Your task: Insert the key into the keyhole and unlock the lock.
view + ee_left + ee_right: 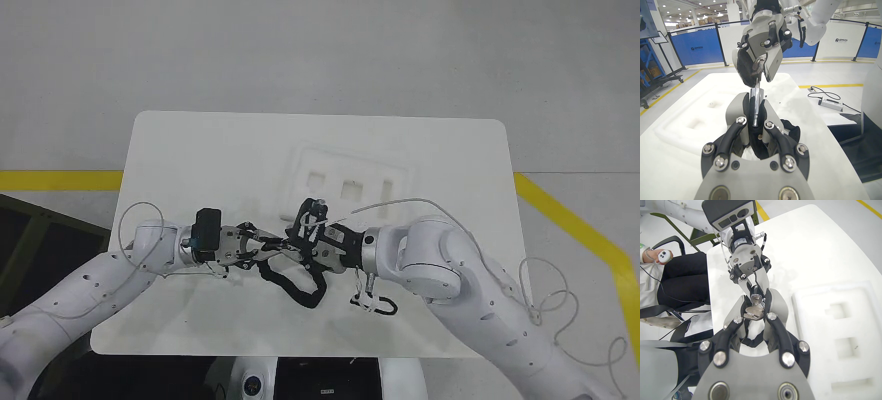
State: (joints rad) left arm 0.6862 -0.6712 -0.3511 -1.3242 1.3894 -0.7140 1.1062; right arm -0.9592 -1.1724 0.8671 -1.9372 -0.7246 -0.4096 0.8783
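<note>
A chrome cylinder lock (756, 106) is held level above the table, with my left gripper (755, 100) shut on its body. The keyhole face (755, 298) points toward the right arm. My right gripper (757, 303) is slightly open around the flat textured head of a metal key (753, 312). The key's blade (757, 83) runs straight into the end of the lock. In the top view both grippers meet tip to tip near the table's front middle, the left gripper (262, 248) coming from the left and the right gripper (302, 245) from the right.
A white foam tray (350, 180) with several rectangular recesses lies on the white table (450, 150) just behind the grippers. A black cable loop (300, 285) hangs below them, and a small black loop hangs from my right wrist.
</note>
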